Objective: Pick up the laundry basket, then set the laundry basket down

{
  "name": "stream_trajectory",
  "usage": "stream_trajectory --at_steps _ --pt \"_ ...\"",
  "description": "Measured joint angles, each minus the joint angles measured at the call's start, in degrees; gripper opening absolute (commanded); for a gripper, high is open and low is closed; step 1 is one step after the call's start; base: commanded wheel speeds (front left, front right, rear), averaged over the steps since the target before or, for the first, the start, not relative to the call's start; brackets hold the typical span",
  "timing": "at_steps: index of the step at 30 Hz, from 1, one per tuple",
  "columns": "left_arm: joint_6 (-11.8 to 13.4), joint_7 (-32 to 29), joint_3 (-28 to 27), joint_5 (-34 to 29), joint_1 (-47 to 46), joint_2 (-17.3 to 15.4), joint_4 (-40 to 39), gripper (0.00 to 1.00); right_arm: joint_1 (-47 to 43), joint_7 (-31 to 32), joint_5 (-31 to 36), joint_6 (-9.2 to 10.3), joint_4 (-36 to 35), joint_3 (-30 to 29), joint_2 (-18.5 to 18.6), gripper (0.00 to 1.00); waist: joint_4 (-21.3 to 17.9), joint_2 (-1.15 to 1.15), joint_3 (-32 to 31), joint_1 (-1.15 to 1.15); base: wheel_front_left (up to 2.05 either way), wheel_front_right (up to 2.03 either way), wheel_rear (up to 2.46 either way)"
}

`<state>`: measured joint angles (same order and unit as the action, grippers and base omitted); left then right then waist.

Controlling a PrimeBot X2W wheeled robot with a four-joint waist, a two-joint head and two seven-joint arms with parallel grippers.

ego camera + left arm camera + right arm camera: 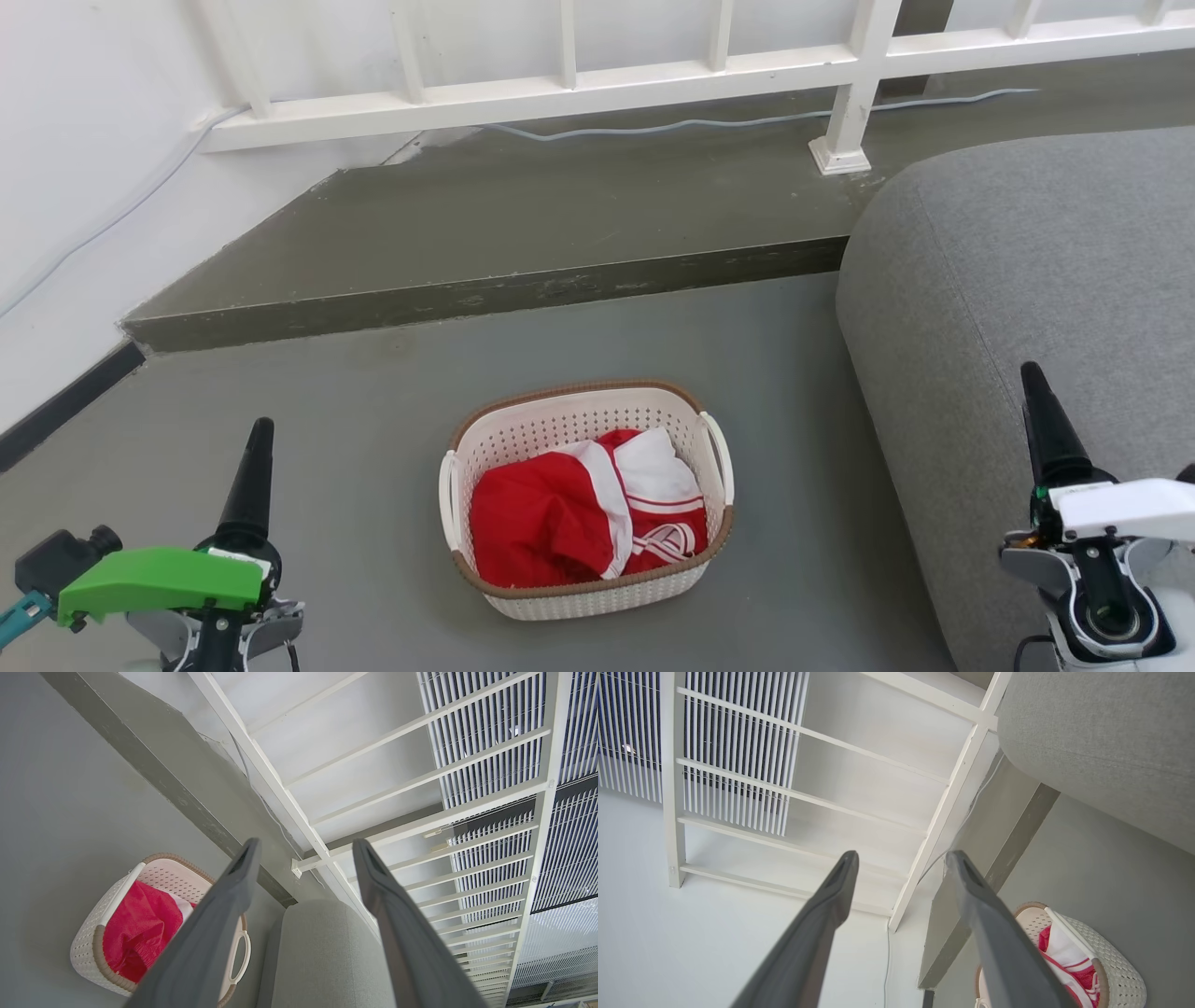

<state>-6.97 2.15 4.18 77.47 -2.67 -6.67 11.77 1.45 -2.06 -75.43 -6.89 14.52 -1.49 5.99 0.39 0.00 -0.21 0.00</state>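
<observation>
The laundry basket (597, 597) is bordered at right by a sofa (1027, 280); the left end effector (303, 847) and right end effector (901, 858) are held apart.

I find no readable words, numbers, brands or signs. The red and white garment (560, 513) in the laundry basket (597, 599) bears a white looped emblem (665, 541), too small to make out any letters.

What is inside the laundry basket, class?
A crumpled red and white garment lies inside the laundry basket, covering most of its floor. Anything beneath the cloth is hidden.
</observation>
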Motion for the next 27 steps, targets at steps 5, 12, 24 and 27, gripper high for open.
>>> stream_trajectory --at_steps 5,12,24,27 --pt "0.00 1.03 0.90 -4.05 -0.40 -0.44 -0.24 1.00 0.71 -0.78 5.64 0.53 -0.98 1.29 1.31 1.00 0.05 0.00 -0.05 0.00 0.00 0.00 0.00" --pt "0.77 2.37 2.18 -10.82 -0.65 -1.57 -1.12 1.00 0.94 -1.97 12.94 1.99 -1.77 3.65 2.47 1.00 0.13 0.00 -0.09 0.00 0.00 0.00 0.00" --pt "2.90 4.05 5.71 -24.29 -1.89 -3.83 -3.16 1.00 1.49 -4.04 26.22 4.39 -3.27 7.93 4.33 1.00 0.38 0.00 0.00 0.00 0.00 0.00 0.00" --pt "3.55 4.80 6.47 -27.57 -2.07 -4.32 -3.75 1.00 1.54 -4.55 29.41 4.86 -3.47 9.06 4.77 1.00 0.42 0.00 0.05 0.00 0.00 0.00 0.00"
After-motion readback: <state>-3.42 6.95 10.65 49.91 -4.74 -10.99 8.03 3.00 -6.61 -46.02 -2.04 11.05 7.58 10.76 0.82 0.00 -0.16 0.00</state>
